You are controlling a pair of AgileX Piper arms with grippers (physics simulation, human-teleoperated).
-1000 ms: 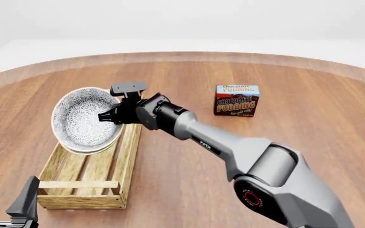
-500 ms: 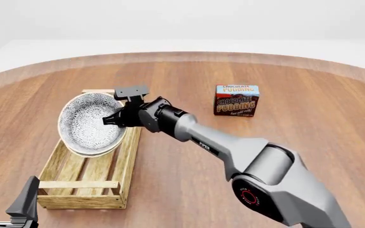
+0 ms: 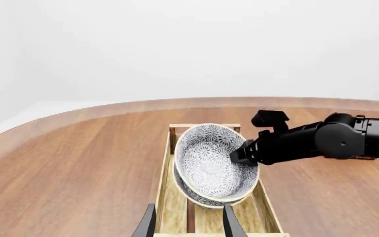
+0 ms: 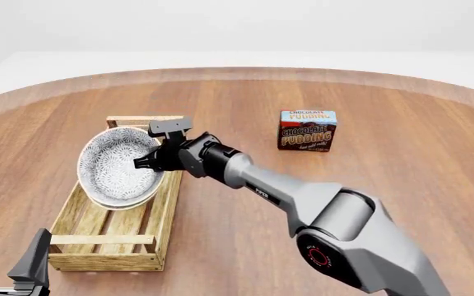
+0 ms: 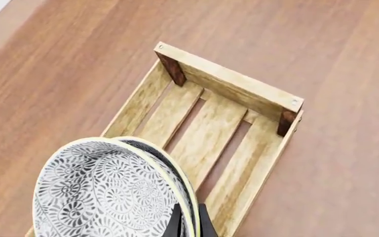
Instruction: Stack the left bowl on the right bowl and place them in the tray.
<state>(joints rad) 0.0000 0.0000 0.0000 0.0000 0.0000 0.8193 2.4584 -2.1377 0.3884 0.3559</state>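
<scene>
Two stacked bowls (image 4: 118, 171), white with a grey flower pattern, hang tilted over the far half of the light-wood slatted tray (image 4: 161, 213). My right gripper (image 4: 145, 161) is shut on the stack's right rim. In the right wrist view the bowls (image 5: 100, 192) fill the lower left, with my right gripper (image 5: 189, 223) pinching the rim above the tray (image 5: 224, 88). The left wrist view shows the bowls (image 3: 209, 160) in the tray (image 3: 168, 197) behind my open, empty left gripper (image 3: 189, 228). I cannot tell whether the stack touches the slats. My left gripper (image 4: 8, 259) hangs near the front left.
A chocolate pudding box (image 4: 307, 129) stands upright on the wooden table to the right of the tray, beyond my right arm. The near half of the tray (image 4: 105, 237) holds nothing. The table's curved far edge (image 4: 237, 73) runs behind everything.
My right gripper has lowered the stacked bowls toward the tray and a little nearer, so the tray's far end now shows behind them. The left gripper has not moved.
</scene>
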